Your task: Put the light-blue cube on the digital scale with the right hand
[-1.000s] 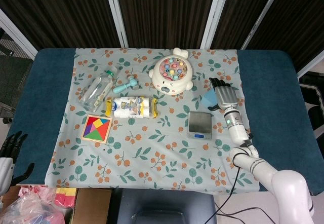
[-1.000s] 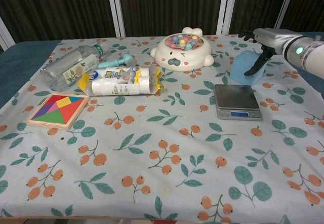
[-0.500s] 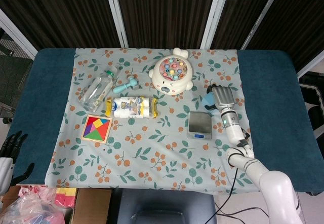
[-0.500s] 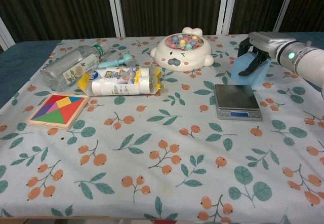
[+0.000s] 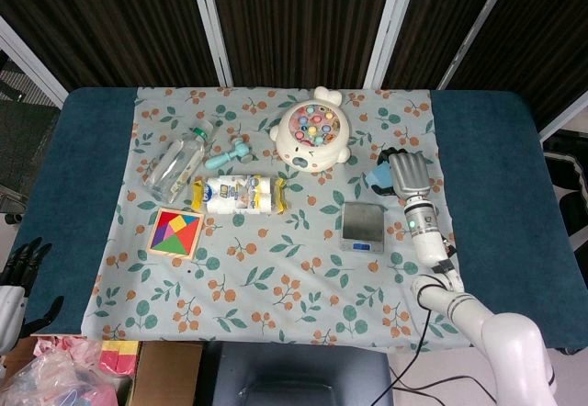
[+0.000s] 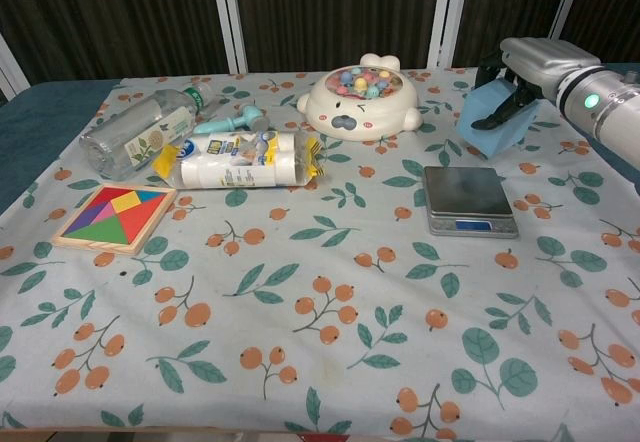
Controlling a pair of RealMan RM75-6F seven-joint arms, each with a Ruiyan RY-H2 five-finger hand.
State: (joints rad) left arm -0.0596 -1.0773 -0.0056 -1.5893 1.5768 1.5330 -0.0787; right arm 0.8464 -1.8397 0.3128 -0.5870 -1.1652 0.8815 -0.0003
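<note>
The right robot hand [image 6: 522, 80] grips the light-blue cube [image 6: 492, 122], its fingers wrapped over the top and front of the block; the chest view shows the cube tilted and lifted clear of the cloth. From the head view the same robot hand [image 5: 408, 174] covers most of the cube [image 5: 376, 179], of which only a blue edge shows.

Taking the digital scale [image 6: 468, 200] as the landmark: the held cube hangs just behind it and slightly toward its right side, not touching it. The scale [image 5: 363, 226] sits flat on the floral cloth [image 6: 300, 292] with nothing on its platform.

Behind the scale and to its left stands the round white fishing-game toy [image 6: 362, 100], with coloured pieces in its top. Well to the left of the scale lies a wrapped pack of tissues [image 6: 240, 160] on its side, and behind that a clear plastic bottle [image 6: 143, 128], also on its side, with a small teal toy hammer [image 6: 233, 119] just beside its neck. Farthest left of the scale is a wooden tangram puzzle [image 6: 115, 216], flat on the cloth.

The left robot hand [image 5: 20, 264] appears only in the head view, at the lower left corner off the blue bench [image 5: 55, 176], far from the scale, fingers apart and holding nothing.
</note>
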